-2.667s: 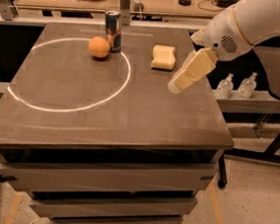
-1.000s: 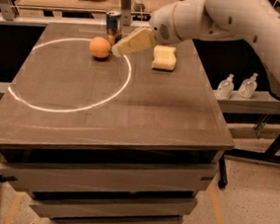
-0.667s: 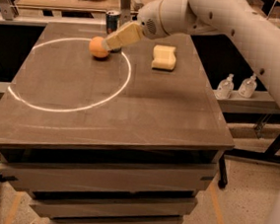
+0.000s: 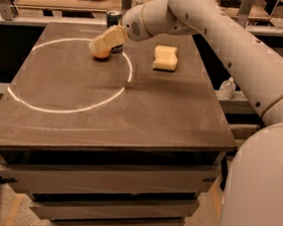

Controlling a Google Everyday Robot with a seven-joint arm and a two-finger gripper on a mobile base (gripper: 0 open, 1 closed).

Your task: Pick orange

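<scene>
1. At the far left of the dark grey flat-topped bench (image 4: 131,114), a small round orange-coloured fruit (image 4: 101,55) is found. It sits by the far rim of a thin white circle (image 4: 47,109) marked on the bench top. Whether it lies on the line or just inside it cannot be told.
2. Only the lower part of the orange is seen, smooth and matte. The rest is covered by the tan claw (image 4: 104,42), which is set over it from the upper right.
3. Whether the claw is spread or pressed together cannot be told.
4. A dark cylindrical drink can (image 4: 112,17) is stood just behind the claw, near the far edge of the bench. It is partly hidden by the white arm (image 4: 229,38).
5. A pale yellow rectangular sponge (image 4: 166,58) is laid to the right of the orange, apart from it and outside the circle.
6. Bare bench surface is seen to the left of the orange and in front of it, reaching to the left and near edges.
</scene>
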